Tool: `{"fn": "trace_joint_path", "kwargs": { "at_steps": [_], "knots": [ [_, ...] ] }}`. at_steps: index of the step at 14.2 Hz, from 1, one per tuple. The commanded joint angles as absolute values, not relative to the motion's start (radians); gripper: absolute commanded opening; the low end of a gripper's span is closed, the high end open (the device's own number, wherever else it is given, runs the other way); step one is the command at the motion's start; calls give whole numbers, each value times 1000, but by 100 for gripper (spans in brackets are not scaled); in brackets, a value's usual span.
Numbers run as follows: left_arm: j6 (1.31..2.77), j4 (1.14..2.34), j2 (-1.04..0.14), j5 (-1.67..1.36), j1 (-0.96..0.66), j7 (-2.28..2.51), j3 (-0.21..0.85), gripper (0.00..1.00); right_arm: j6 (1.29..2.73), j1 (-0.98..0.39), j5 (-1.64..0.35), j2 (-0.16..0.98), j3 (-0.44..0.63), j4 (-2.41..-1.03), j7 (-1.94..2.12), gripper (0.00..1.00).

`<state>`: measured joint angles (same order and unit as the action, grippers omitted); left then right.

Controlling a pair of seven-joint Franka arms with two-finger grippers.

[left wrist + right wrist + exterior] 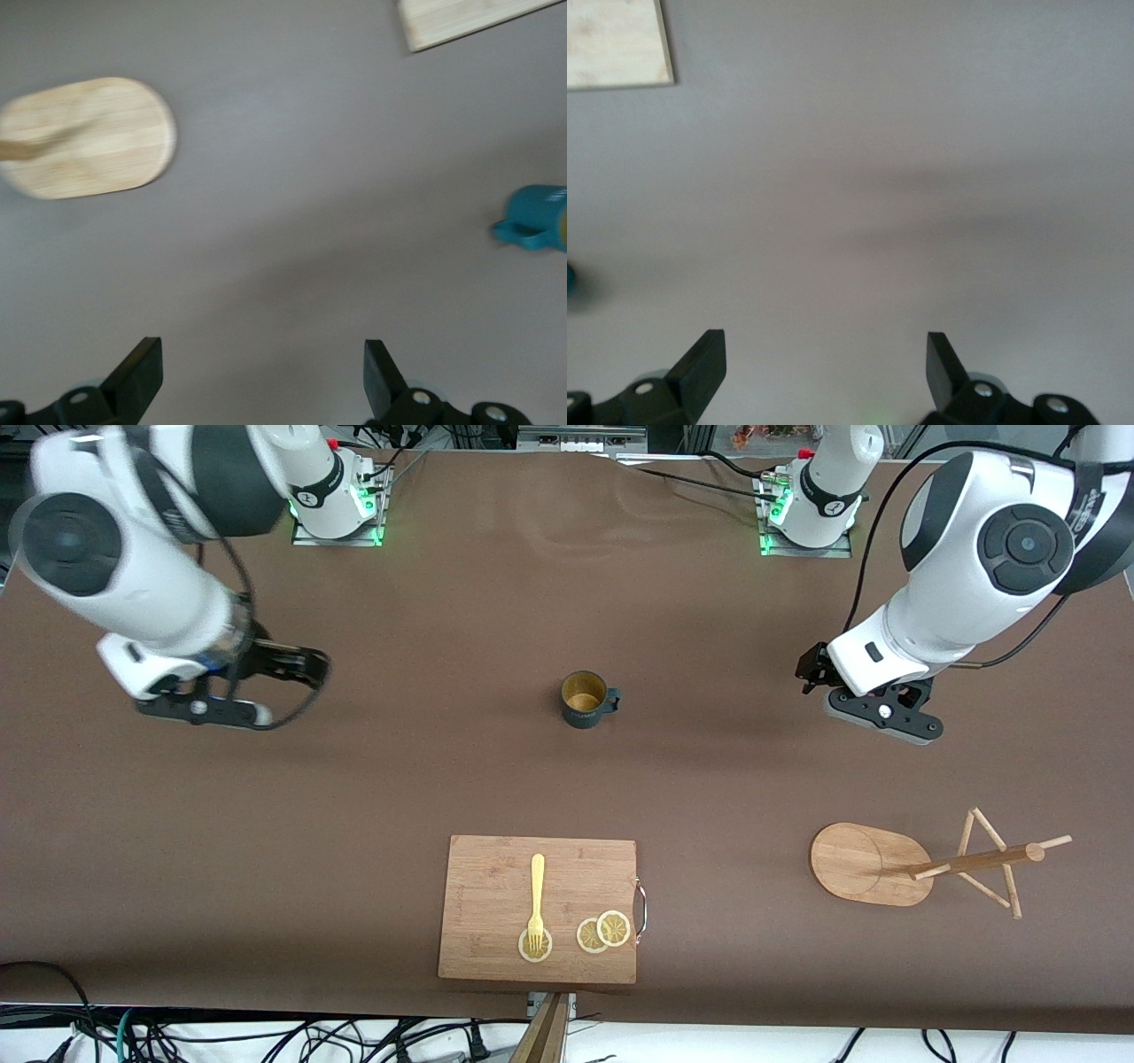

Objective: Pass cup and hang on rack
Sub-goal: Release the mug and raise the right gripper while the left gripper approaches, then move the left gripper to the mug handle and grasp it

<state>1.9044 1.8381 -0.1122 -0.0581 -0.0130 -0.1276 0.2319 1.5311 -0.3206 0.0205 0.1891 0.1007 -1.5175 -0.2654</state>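
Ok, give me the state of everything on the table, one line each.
cup: upright, mid-table, unheld.
rack: standing on its base, pegs bare, toward the left arm's end.
board: flat, nearer the camera than the cup.
fork: lying on the board, tines on a lemon slice.
left gripper: open, empty, over bare table.
right gripper: open, empty, over bare table.

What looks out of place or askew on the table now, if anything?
Nothing stands out. The cup stands upright, mid-table, nothing spilled. The rack stands on its base toward the left arm's end; the fork and lemon slices lie on the cutting board. The left gripper and right gripper hover open over bare table.
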Motion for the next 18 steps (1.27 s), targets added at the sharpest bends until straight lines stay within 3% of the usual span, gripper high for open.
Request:
{"fn": "trace_joint_path", "kwargs": {
  "at_steps": [1, 6, 10, 13, 18],
  "knots": [
    [2072, 2055, -40, -179, 41, -306, 265, 100, 1496, -221, -11, 132, 95, -1557, -91, 100],
    [2181, 2149, -124, -453, 145, -706, 340, 100, 1539, 14, -15, -9, 12, -1684, 25, 100],
    [2192, 2198, -225, -619, 293, -1174, 455, 100, 1555, 29, 15, -28, 25, -1654, 31, 100],
    [2192, 2212, -316, -751, 316, -1441, 486, 100, 1483, 31, 2, -26, 34, -1640, 35, 100],
    [2192, 2203, -466, -967, 334, -1862, 547, 100, 1500, 31, 9, -26, 60, -1638, 37, 100]
  ]
}}
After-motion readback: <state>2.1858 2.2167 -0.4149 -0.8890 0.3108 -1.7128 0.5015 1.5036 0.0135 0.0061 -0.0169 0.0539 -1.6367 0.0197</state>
